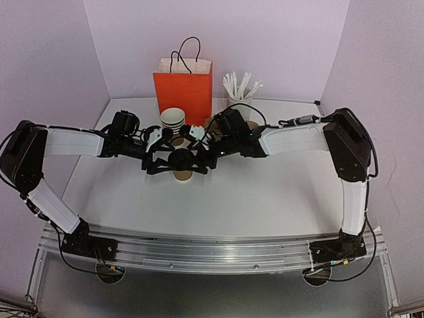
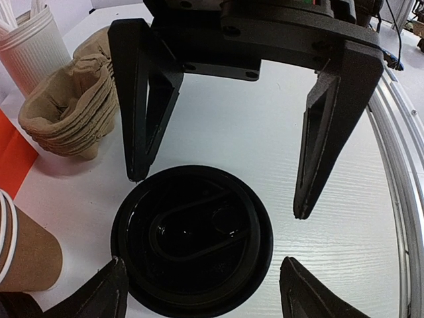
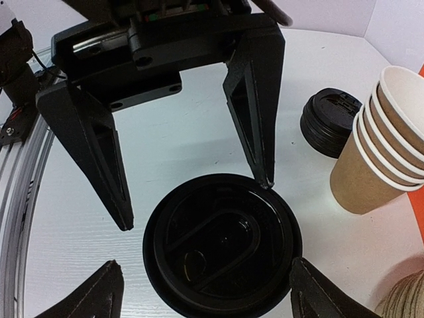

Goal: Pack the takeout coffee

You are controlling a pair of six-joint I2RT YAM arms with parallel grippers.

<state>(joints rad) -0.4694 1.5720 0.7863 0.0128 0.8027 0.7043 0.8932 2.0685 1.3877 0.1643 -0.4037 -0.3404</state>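
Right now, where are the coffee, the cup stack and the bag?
coffee (image 2: 192, 242), left wrist view, centre of its black lid.
cup stack (image 3: 364, 182), right wrist view, brown wall of outer cup.
bag (image 1: 183, 96), top view, orange front face.

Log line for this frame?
phase: pre-grasp | left end effector: open | right end effector: open | takeout coffee: upright, lidded, between both

Orange paper bag (image 1: 183, 96), black cord handles, upright at bench (image 1: 265, 192) rear. Lidless brown cup stack (image 1: 173, 119) just in front. White ribbed cup (image 2: 30, 46) beside kraft sleeve stack (image 2: 73, 106). Loose black lids (image 3: 329, 122) near cup stack.
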